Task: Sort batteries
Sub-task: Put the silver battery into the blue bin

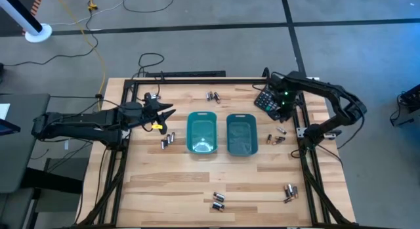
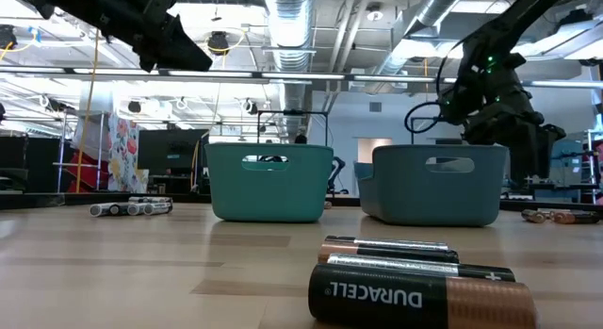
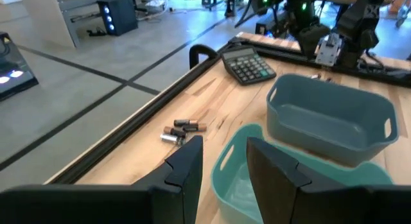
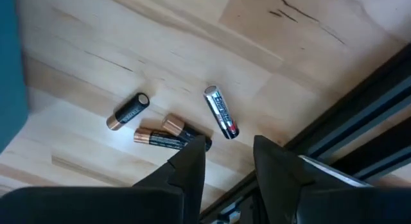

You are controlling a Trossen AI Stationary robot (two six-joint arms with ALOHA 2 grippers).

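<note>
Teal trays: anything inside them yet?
The high view shows the left teal plastic tray and the right, duller teal tray holding no batteries, only bare floors with glare. The left wrist view hides part of the nearer tray behind the fingers.

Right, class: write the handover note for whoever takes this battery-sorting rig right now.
Left gripper: open, empty, above the table left of the left tray.
Right gripper: open, empty, over the batteries near the right edge.
Other battery clusters lie by the left tray, at the far edge, near edge and near-right corner.
Done: nothing visibly sorted; the right tray looks empty.
Left: all clusters.
</note>
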